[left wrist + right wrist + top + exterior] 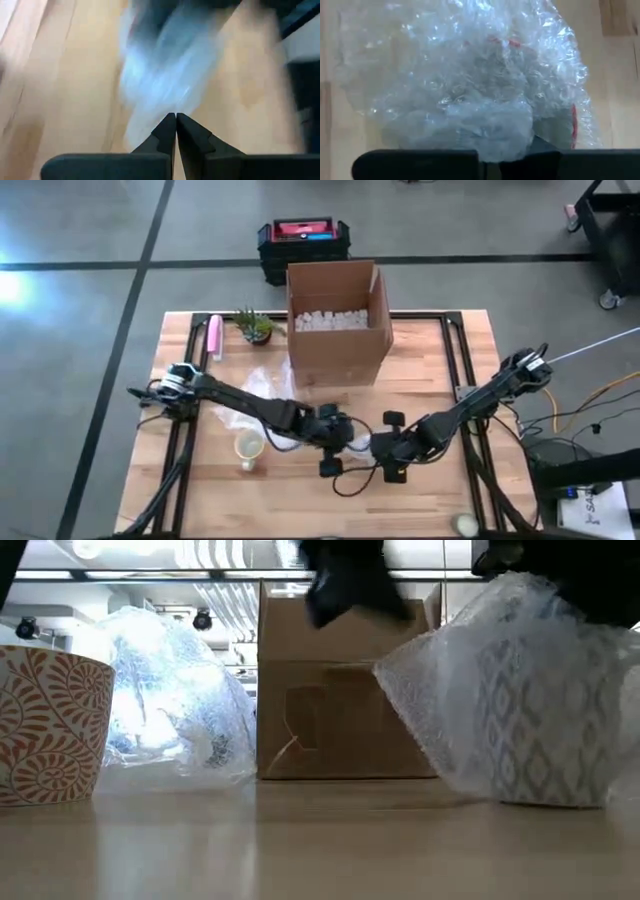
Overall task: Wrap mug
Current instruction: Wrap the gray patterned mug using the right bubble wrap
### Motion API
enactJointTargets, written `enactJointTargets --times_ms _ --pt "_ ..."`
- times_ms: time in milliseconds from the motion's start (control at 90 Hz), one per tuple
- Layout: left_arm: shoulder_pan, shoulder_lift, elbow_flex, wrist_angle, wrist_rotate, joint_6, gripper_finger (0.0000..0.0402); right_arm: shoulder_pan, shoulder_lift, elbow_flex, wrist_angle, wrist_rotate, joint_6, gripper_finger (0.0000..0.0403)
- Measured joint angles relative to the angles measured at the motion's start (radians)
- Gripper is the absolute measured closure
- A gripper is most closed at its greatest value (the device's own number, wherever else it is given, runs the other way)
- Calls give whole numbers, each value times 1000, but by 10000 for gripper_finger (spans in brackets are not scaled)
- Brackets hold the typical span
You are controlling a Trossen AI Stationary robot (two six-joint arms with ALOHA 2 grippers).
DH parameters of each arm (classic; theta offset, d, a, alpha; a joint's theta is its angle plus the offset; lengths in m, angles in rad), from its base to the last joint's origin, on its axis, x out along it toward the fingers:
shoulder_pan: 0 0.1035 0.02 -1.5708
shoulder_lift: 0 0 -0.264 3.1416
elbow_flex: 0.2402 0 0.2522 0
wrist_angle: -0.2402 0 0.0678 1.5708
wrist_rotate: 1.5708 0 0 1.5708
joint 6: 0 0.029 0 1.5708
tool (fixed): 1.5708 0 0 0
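A mug with a grey diamond pattern, bundled in bubble wrap (530, 705), stands on its base on the table; in the high view the bundle (360, 443) lies between my two grippers. My left gripper (176, 117) is shut at the bundle's left side (338, 438). My right gripper (388, 452) is close against the bundle's right side, and the wrap (470, 85) fills its wrist view. An unwrapped orange-patterned mug (50, 725) stands upright further left (248, 447). My left gripper is shut with its fingertips (170, 122) at the narrowing end of the bubble wrap (155, 107), which runs away from them toward the bundle. The view is blurred, so I cannot tell an edge from a fold, or one layer from several.
An open cardboard box (338, 320) with white filling stands at the table's far middle. A loose heap of bubble wrap (170, 700) lies in front of it to the left (258, 385). A small plant (255, 326) and a pink object (214, 336) are at the far left.
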Motion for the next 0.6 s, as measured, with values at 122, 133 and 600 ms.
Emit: enactJointTargets --times_ms 122,133,600 --pt "2 14 -68 35 -12 -7 401 0 0 0 10 4 -7 396" --pt "2 17 -75 45 -13 -4 401 0 0 0 11 5 -8 396" --pt "7 54 -131 638 8 149 401 0 0 -1 52 8 -26 396"
